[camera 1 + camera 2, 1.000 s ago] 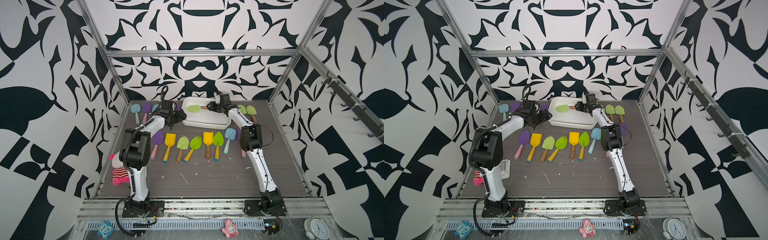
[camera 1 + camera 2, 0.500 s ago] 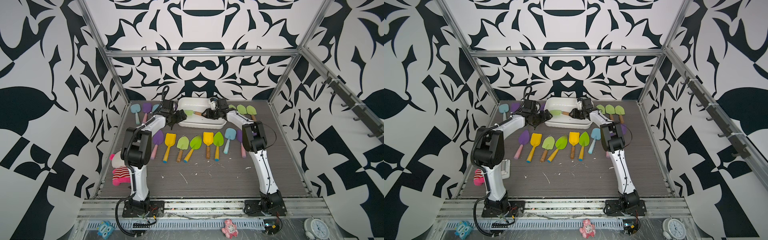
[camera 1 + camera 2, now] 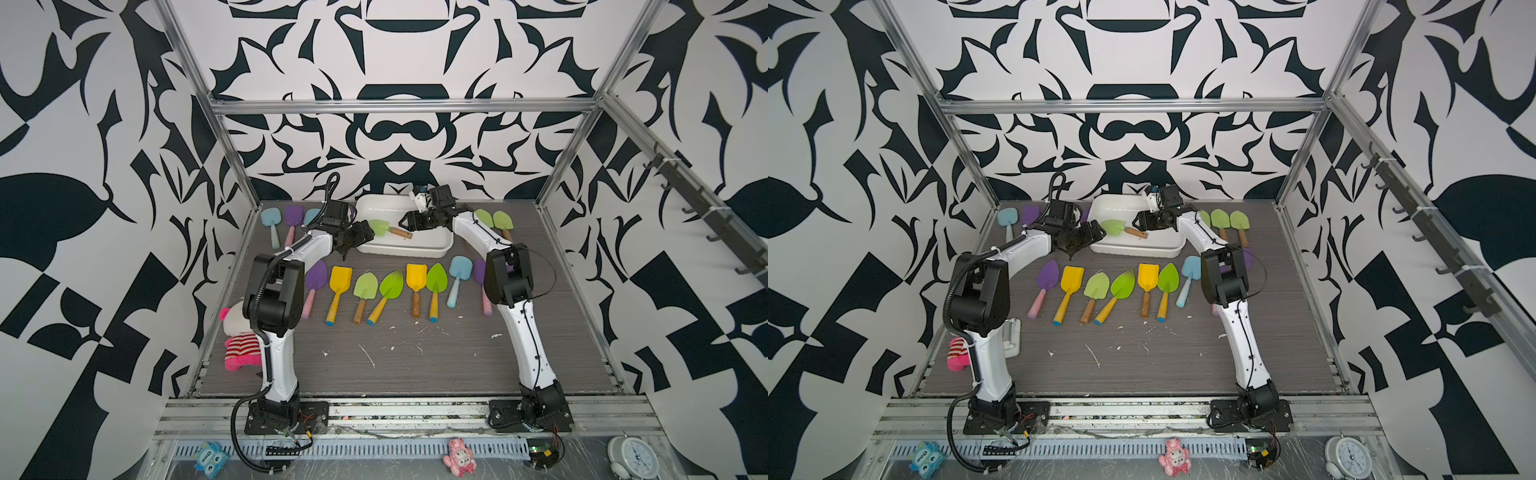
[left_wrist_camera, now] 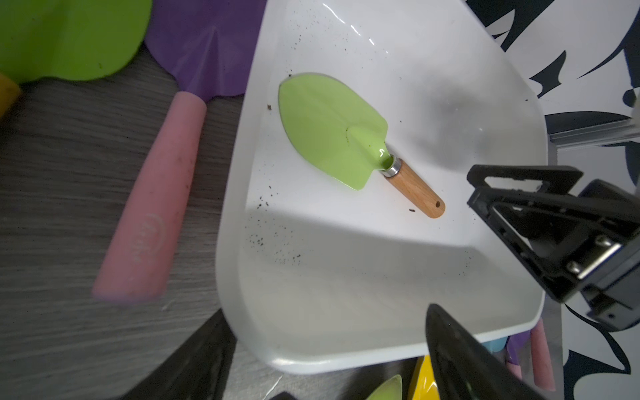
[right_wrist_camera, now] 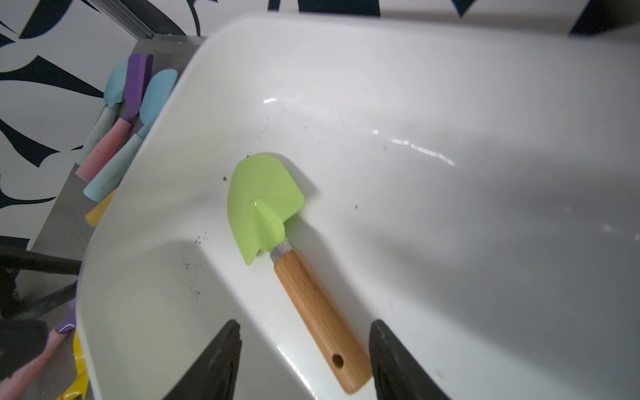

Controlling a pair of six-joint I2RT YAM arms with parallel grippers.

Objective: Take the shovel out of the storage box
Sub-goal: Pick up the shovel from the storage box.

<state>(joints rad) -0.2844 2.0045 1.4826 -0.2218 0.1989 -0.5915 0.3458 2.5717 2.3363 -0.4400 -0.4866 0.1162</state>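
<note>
The shovel (image 3: 380,227) (image 3: 1115,227) has a light green blade and a short wooden handle. It lies flat inside the white storage box (image 3: 405,251) (image 3: 1138,250) at the back of the table. In the right wrist view the shovel (image 5: 266,204) points away from my right gripper (image 5: 305,323), which is open with the handle's end between its fingers, gripping nothing. My left gripper (image 4: 325,329) is open at the storage box's (image 4: 239,207) near left corner, one finger outside the rim and one over the inside. Both top views show the right gripper (image 3: 406,220) and the left gripper (image 3: 365,233).
A row of several coloured shovels (image 3: 338,280) lies on the table in front of the box. More shovels lie at the back left (image 3: 270,218) and back right (image 3: 500,220). A plush toy (image 3: 239,340) sits at the table's left edge. White crumbs dot the front.
My right gripper has moved left and up, and its jaws have widened. The shovel now lies further left in the box. The left gripper has barely moved.
</note>
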